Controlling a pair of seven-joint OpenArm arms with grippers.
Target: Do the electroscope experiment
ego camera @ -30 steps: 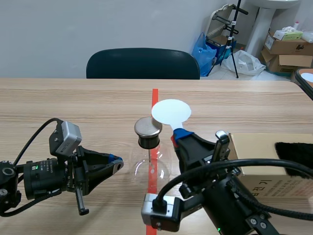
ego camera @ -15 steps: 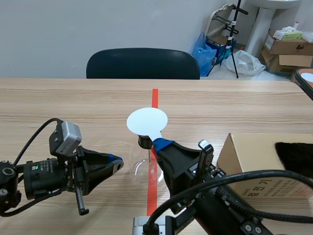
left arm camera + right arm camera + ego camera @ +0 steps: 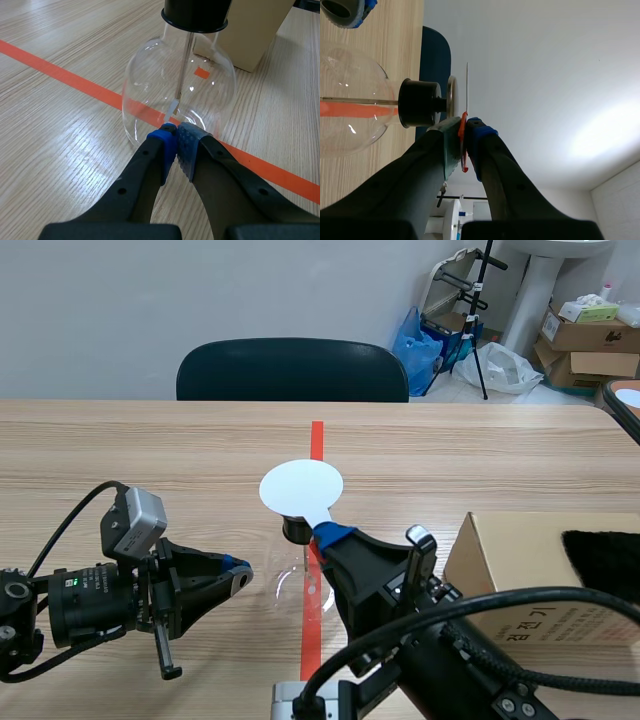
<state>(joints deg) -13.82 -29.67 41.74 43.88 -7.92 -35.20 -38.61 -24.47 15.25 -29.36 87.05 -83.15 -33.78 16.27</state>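
A round glass flask (image 3: 300, 585) with a black stopper (image 3: 196, 12) stands on the orange tape line. A thin rod (image 3: 184, 60) with a small foil leaf (image 3: 173, 106) hangs inside it. My right gripper (image 3: 335, 535) is shut on the orange handle (image 3: 464, 165) of a white disc paddle (image 3: 301, 487). The disc hangs just over the flask's metal cap (image 3: 451, 95), hiding it in the scene view. In the right wrist view the disc (image 3: 467, 85) shows edge-on, a small gap from the cap. My left gripper (image 3: 176, 135) is shut on nothing, its tips at the flask's (image 3: 180, 95) base.
A cardboard box (image 3: 520, 560) with a black furry cloth (image 3: 605, 560) on it stands right of the flask, close to my right arm. A dark chair (image 3: 292, 370) stands at the table's far edge. Boxes and bags lie on the floor beyond.
My right arm swung left with the paddle, bringing the white disc from beside the flask's metal cap to over it, then stopped. The left arm has not moved.
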